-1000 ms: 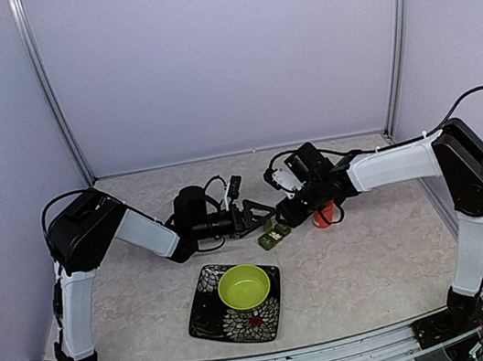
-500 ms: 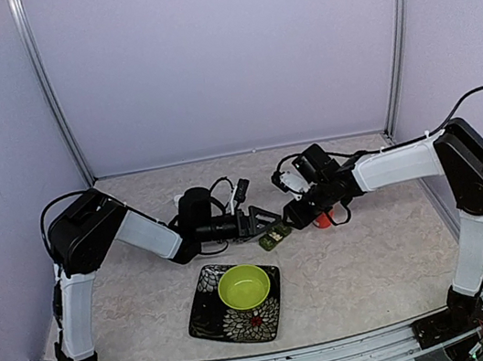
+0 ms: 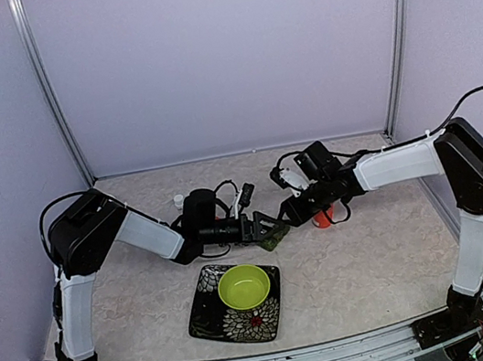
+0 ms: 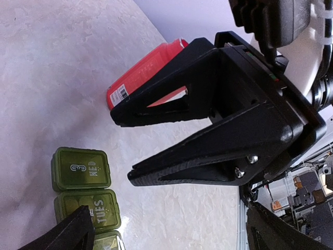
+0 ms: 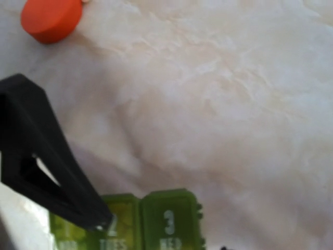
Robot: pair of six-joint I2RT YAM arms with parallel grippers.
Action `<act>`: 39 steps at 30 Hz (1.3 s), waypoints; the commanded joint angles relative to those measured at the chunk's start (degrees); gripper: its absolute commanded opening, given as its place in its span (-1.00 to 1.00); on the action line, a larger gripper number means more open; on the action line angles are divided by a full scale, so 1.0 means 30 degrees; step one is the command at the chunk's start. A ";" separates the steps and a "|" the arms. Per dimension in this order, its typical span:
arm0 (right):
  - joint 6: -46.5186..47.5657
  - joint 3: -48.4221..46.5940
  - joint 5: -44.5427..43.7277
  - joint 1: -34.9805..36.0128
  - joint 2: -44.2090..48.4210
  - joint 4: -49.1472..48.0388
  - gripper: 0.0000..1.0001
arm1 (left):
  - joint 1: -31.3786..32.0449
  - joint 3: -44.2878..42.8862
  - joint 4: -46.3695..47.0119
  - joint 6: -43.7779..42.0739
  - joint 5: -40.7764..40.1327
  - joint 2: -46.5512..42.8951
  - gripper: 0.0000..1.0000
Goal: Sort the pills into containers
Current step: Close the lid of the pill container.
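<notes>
Left wrist view shows the pillbox (image 4: 83, 179) lying flat on the worktop (image 4: 62, 78), at 1 o'clock from the lime bowl (image 3: 244, 287). It looks like light, stiff, slick plastic, so a pinch across its long sides probably suits it best. The left gripper (image 3: 268, 228) gapes wide and the right gripper (image 4: 122, 148) is part-spread; both are empty.

The table (image 3: 366, 261) has a pale, marbled beige top and runs back to the rear wall. Near its front edge, about the middle, sits a dark square plate (image 3: 207, 316) with a white flower pattern. Just behind the plate lies the dark green pillbox (image 4: 83, 190), seemingly flat on the surface, its lids up and marked TUES and WED. A little to the right of it, a red-orange bottle (image 4: 145, 73) stands upright. An orange cap (image 5: 51, 19) rests alone on the bare top. Further back on the left is a small white thing (image 3: 178, 200), too small to identify.
</notes>
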State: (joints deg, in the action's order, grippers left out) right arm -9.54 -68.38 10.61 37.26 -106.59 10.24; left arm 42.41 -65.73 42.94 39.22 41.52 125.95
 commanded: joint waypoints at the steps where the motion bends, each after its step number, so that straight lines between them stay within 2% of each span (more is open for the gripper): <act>1: -0.0299 -0.0068 0.0883 -0.0081 -0.0406 -0.0663 -0.14 | 0.0100 -0.0411 -0.1149 -0.0753 -0.0381 -0.0558 0.98; 9: -0.0223 0.0010 0.0383 0.0257 -0.1170 -0.0760 -0.13 | 0.0057 -0.0458 -0.1316 -0.0827 -0.0580 -0.0626 0.98; 16: -0.0101 -0.0029 -0.0366 0.0439 -0.1304 -0.0505 -0.02 | 0.0040 -0.1002 -0.1562 -0.0855 -0.0538 -0.0669 0.98; 39: 0.0439 0.0187 -0.2204 0.1535 -0.2567 0.0311 -0.02 | 0.0305 -0.1472 -0.3126 -0.1514 -0.0666 -0.0186 0.98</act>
State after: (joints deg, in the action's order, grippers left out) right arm -8.97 -68.73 5.48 39.90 -111.35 9.39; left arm 42.46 -68.53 36.23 36.45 40.10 125.49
